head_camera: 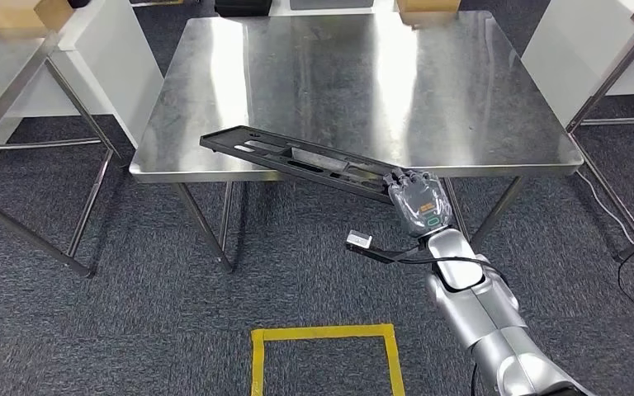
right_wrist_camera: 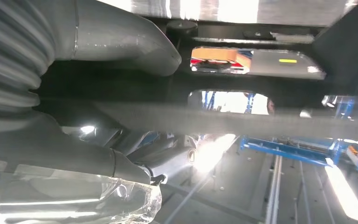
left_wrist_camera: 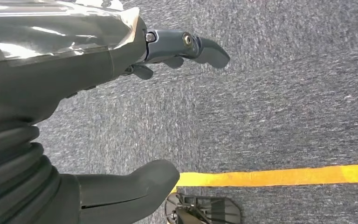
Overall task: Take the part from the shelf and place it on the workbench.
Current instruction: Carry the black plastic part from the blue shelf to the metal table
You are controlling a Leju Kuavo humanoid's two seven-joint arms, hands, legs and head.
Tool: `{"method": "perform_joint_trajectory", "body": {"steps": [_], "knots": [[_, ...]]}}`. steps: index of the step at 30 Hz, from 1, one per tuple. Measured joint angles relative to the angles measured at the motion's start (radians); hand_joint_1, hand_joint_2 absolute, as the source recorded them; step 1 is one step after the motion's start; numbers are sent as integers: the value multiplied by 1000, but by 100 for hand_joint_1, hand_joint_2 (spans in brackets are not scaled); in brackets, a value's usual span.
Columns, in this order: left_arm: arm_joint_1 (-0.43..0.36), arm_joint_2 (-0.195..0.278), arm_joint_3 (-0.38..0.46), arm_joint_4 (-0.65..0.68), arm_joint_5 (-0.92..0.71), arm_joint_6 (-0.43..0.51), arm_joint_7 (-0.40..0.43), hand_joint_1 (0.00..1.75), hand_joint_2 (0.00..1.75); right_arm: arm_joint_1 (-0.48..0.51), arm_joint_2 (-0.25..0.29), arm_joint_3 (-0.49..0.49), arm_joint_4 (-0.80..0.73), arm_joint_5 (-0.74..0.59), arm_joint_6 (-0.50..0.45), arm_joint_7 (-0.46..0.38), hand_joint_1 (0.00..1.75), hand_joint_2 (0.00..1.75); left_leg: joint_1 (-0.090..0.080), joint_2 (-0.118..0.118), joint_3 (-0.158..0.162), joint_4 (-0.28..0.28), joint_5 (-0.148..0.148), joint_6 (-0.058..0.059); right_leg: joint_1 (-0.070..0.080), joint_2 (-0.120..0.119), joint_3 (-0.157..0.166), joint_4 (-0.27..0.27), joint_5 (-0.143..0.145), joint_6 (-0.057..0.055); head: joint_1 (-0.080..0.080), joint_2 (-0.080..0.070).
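— Fingers of the robot's right hand curl over the near end of a long black part, clamping it. Where does the part lie?

— Slantwise over the front edge of the steel workbench, head view. Its far end rests over the tabletop near the front left corner; the gripped end juts past the edge, above the grey carpet. Whether the far end touches the steel or hangs just above it cannot be told.

— And close up?

— The right wrist view shows the thick grey thumb pressed along the dark, slotted body of the part, with bright reflections of the bench surface beyond.

— The other hand?

— The left hand hangs over the carpet, seen from its own wrist. Thumb and darker fingers stand well apart, with nothing between them. A yellow tape line crosses the floor beneath.

— What else is in the picture?

— A yellow taped square marks the carpet in front of the bench. Cardboard boxes sit at the back: one on a second steel table to the left, another beyond the far edge of the workbench. The silver right arm rises from the lower right, a small camera unit on a bracket beside the wrist.
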Motion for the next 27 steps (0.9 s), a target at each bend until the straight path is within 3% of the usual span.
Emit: {"method": "perform_joint_trajectory", "body": {"steps": [2,5,6,7,10,12,15,17,20,21,22,23,25,26,27], "knots": [[-2,2,0,0,-2,0,1,0,175,0,1,0,1,1,-2,3,175,175,5,1,-40,70,-12,-10,-4,2,14,-2,-7,-13,-3,0],[-2,1,0,0,-2,0,1,0,175,2,3,2,3,3,-5,9,175,175,16,3,-163,243,-74,-29,0,4,29,-2,-24,-26,-7,0],[-1,1,0,0,-3,0,1,0,175,3,3,2,5,4,-6,10,175,175,18,3,-190,265,-81,-31,1,5,36,-2,-31,-26,-8,0],[0,1,0,0,-3,0,2,0,175,4,3,3,6,4,-6,11,175,175,19,3,-202,257,-67,-30,3,6,46,-2,-38,-26,-8,0],[0,3,1,0,-3,0,3,0,175,4,4,5,8,8,-6,12,175,175,12,3,-146,75,66,-5,10,9,78,-5,-60,-22,-7,0],[-2,7,1,0,-4,-1,3,0,175,4,5,6,9,10,-7,15,175,175,3,2,-113,-4,97,15,9,11,91,-16,-70,-15,-4,0],[-1,7,1,0,-6,-3,5,0,175,7,7,8,8,15,-10,29,175,175,-5,0,-74,-48,94,37,13,11,107,-15,-59,10,-5,0],[-1,6,1,0,-8,-5,6,0,175,6,8,11,8,17,-13,37,175,175,-2,1,-40,-68,97,48,15,10,89,32,-71,19,-4,0],[-5,4,1,0,-11,-6,5,0,175,6,8,13,7,17,-13,42,175,175,0,0,-22,-72,86,51,10,10,-28,208,-128,21,0,0],[-4,3,1,0,-12,-6,5,0,175,9,8,13,7,17,-13,43,175,175,0,-1,-15,-71,79,49,8,10,-64,248,-141,24,0,0],[-2,1,1,0,-12,-7,5,0,175,13,8,13,7,18,-13,45,175,175,1,-2,-7,-70,70,46,6,9,-83,253,-139,30,0,0],[0,-1,1,0,-12,-7,6,0,175,15,8,13,7,18,-13,46,175,175,2,-4,3,-68,60,41,3,8,-82,221,-118,40,0,0],[2,-4,2,0,-12,-7,6,0,175,18,6,13,7,18,-12,46,175,175,5,-8,20,-54,34,28,-3,3,-48,88,-36,65,3,0],[1,-4,2,0,-12,-7,6,0,175,18,5,14,8,18,-12,46,175,175,5,-9,22,-45,21,21,-2,-1,-32,34,-10,63,5,0],[1,-4,2,0,-12,-7,6,0,175,19,5,14,7,18,-12,46,175,175,4,-9,21,-36,8,14,-1,-3,-22,2,9,53,6,0]]}}
